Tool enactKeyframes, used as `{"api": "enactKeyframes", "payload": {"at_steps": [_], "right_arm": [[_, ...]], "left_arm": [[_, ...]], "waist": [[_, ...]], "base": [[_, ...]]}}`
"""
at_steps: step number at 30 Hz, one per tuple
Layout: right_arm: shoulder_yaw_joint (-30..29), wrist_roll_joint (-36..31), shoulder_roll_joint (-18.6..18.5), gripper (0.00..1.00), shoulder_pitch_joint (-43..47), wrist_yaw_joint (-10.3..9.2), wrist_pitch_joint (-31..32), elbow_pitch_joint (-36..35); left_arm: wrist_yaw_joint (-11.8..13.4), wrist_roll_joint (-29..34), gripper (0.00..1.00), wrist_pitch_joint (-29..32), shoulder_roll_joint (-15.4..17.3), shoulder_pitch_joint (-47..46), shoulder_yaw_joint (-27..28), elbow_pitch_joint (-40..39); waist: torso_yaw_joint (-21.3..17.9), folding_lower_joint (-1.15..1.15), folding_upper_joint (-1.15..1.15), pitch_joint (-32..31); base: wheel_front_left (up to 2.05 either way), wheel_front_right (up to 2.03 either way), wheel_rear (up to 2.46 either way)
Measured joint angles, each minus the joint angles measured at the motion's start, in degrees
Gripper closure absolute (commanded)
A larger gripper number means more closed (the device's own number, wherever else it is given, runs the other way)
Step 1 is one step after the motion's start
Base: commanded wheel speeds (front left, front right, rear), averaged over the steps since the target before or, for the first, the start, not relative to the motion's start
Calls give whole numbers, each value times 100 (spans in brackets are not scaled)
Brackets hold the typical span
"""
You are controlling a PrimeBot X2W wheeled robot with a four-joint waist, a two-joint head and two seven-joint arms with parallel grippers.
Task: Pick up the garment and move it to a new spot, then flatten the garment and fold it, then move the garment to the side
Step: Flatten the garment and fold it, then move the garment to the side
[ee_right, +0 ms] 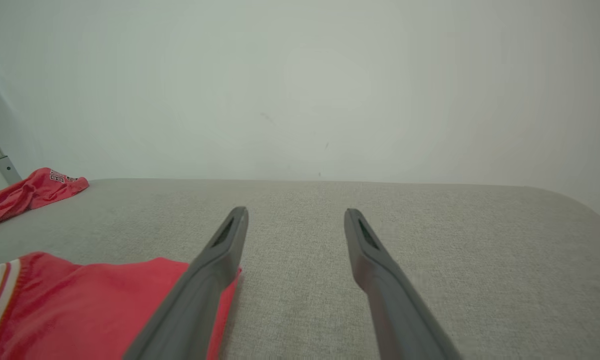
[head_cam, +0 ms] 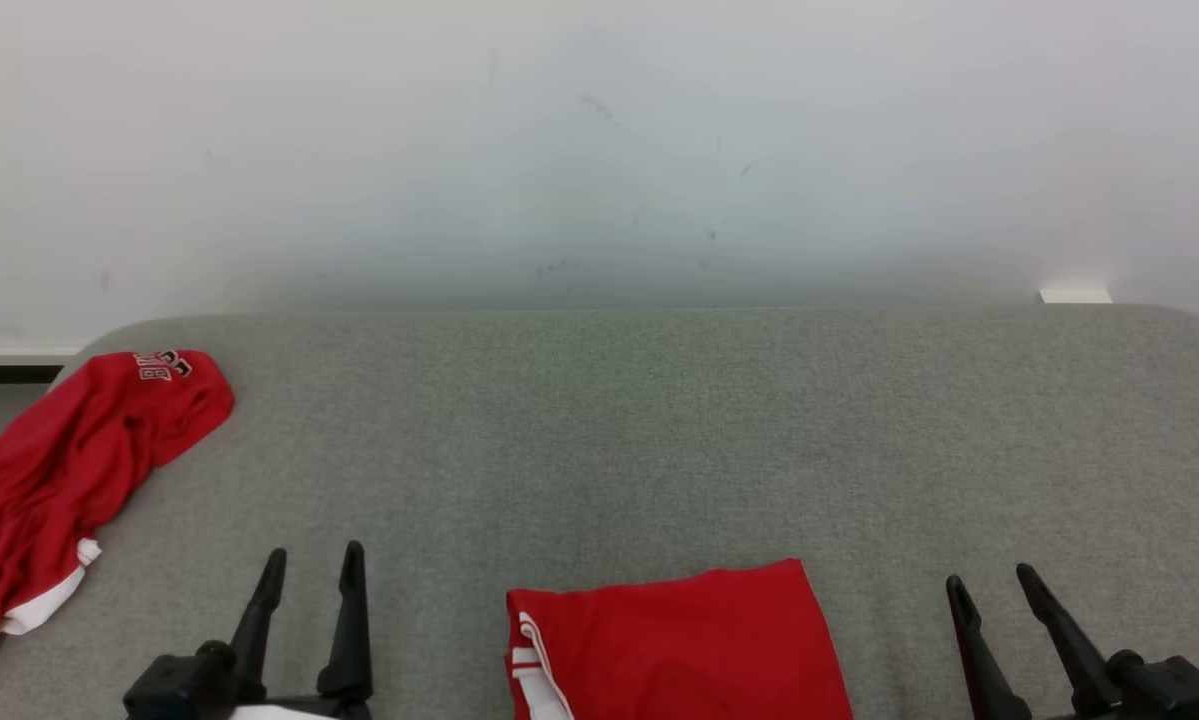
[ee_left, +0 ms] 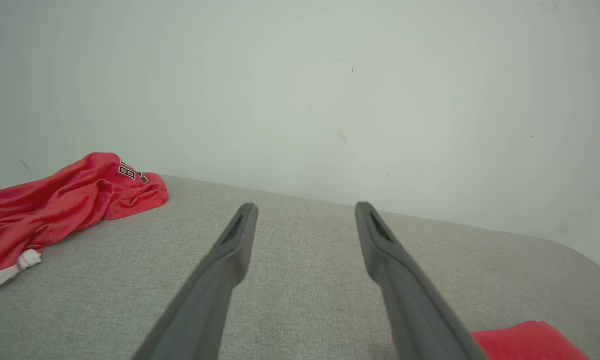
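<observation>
A red garment (head_cam: pixel 679 640) with white side stripes lies folded flat at the near edge of the grey cloth surface (head_cam: pixel 659 430), between my two grippers. It also shows at the lower right of the left wrist view as the folded garment (ee_left: pixel 525 340), and at the lower left of the right wrist view as the folded garment (ee_right: pixel 89 300). My left gripper (head_cam: pixel 315 549) stands open to its left, holding nothing. My right gripper (head_cam: pixel 988 574) stands open to its right, also holding nothing. Both hover apart from the cloth, as seen for the left gripper (ee_left: pixel 306 205) and the right gripper (ee_right: pixel 295 210).
A second red garment (head_cam: pixel 69 470) with lettering and white trim lies crumpled at the surface's far left corner, partly over the edge; it appears as the crumpled garment (ee_left: pixel 54 205) and the crumpled garment (ee_right: pixel 29 192). A pale wall (head_cam: pixel 599 150) rises right behind the surface.
</observation>
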Motion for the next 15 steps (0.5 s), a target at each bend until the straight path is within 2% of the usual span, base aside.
{"api": "enactKeyframes", "payload": {"at_steps": [9, 15], "right_arm": [[347, 57, 10, 0, -304, 0, 103, 625], [786, 252, 125, 0, -704, 0, 503, 1159]], "left_arm": [[-51, 57, 0, 0, -1, -25, -45, 58], [-49, 53, 0, 0, -1, -36, -153, 102]], "waist": [[84, 0, 0, 50], [268, 0, 0, 82]], "base": [[0, 0, 0], [0, 0, 0]]}}
